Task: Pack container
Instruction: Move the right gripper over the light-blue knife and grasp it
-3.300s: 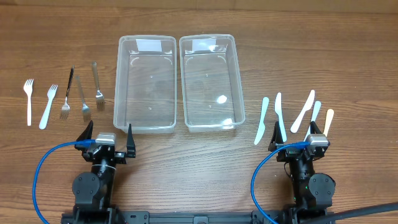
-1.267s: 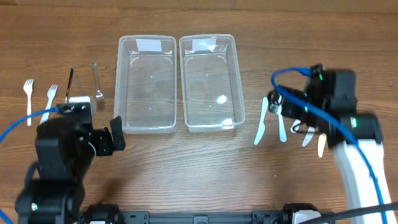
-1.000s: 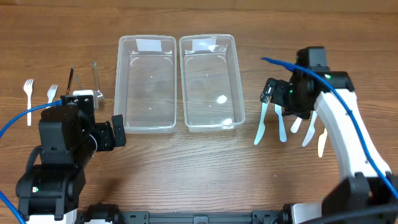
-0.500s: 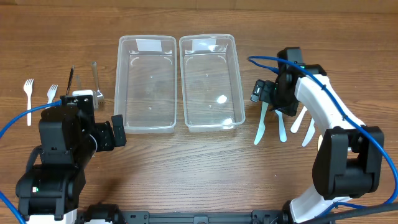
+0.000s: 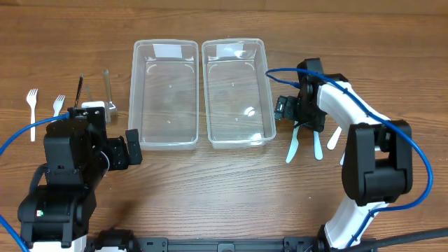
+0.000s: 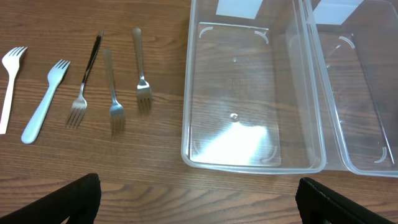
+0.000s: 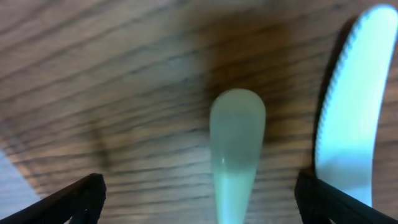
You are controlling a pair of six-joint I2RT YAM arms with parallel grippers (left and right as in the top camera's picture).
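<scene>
I am on the 1st pick, my right gripper [image 5: 295, 114] spread open above the handle tip of the leftmost plastic knife [image 7: 236, 143] lying on the table [image 5: 224, 196] beside the right container [image 5: 236, 84], so next I should descend and close squarely on it.

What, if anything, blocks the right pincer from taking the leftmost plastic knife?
Probably nothing, so yes: the right pincer hangs open over the end of the leftmost knife, a finger on each side. The neighbouring knife lies close, so one finger might nudge it.
</scene>
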